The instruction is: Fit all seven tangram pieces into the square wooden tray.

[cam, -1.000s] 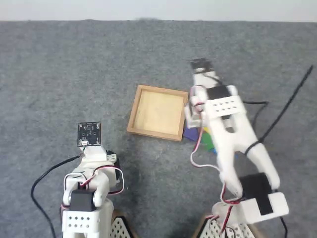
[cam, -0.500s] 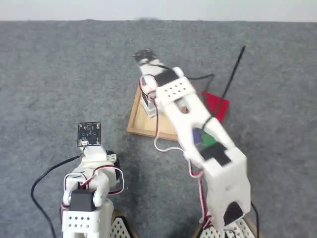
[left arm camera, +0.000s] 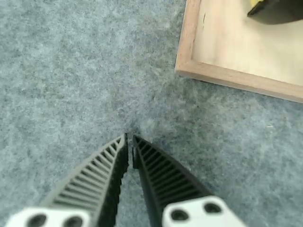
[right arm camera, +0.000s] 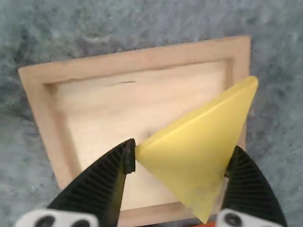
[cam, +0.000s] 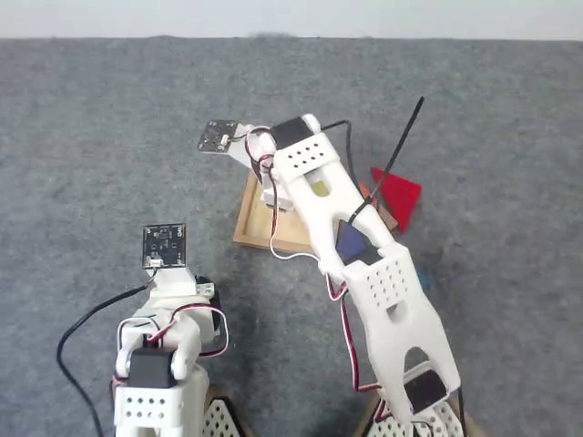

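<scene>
the right end effector (right arm camera: 182, 158) had its fingers spread wide around a yellow triangle (right arm camera: 203, 137), gripping it by two edges above the square wooden tray (right arm camera: 137, 56), with one tip of the piece over the tray's rim. whether it touched the wood, i couldn't tell. the tray sat near the middle of the grey surface (cam: 91, 118). a red piece (cam: 397, 195) lay on the surface off the tray's right edge. the left end effector (left arm camera: 129, 140) hung pinched together and empty just off a tray corner, toward the surface's near edge.
</scene>
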Available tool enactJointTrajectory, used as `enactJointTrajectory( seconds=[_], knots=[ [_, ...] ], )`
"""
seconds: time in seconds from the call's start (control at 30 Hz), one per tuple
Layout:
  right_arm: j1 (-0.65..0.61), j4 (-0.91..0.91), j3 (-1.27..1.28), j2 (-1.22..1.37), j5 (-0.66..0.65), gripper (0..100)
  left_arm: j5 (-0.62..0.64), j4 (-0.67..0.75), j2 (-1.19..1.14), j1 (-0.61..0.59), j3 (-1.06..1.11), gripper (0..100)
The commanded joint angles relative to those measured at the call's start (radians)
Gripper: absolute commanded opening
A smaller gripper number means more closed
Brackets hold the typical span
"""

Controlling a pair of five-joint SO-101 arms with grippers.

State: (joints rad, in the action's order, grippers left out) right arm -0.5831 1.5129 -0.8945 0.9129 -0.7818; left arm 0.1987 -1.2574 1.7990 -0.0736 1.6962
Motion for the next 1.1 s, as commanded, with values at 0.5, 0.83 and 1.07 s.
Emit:
enactJointTrajectory(
  seconds=[0.5,0.83,1.07],
  knots=[
    [0.005,0.105,-0.072,-0.013,-0.227,39.3,-0.015,-0.005,0.02,-0.006,-0.013,1],
    [0.059,0.182,-0.187,-0.082,-0.101,38.2,-0.015,-0.005,0.02,-0.006,-0.013,1],
    [0.136,0.288,-0.334,-0.249,0.141,28.2,-0.015,-0.005,0.02,-0.006,-0.013,1]
  ],
)
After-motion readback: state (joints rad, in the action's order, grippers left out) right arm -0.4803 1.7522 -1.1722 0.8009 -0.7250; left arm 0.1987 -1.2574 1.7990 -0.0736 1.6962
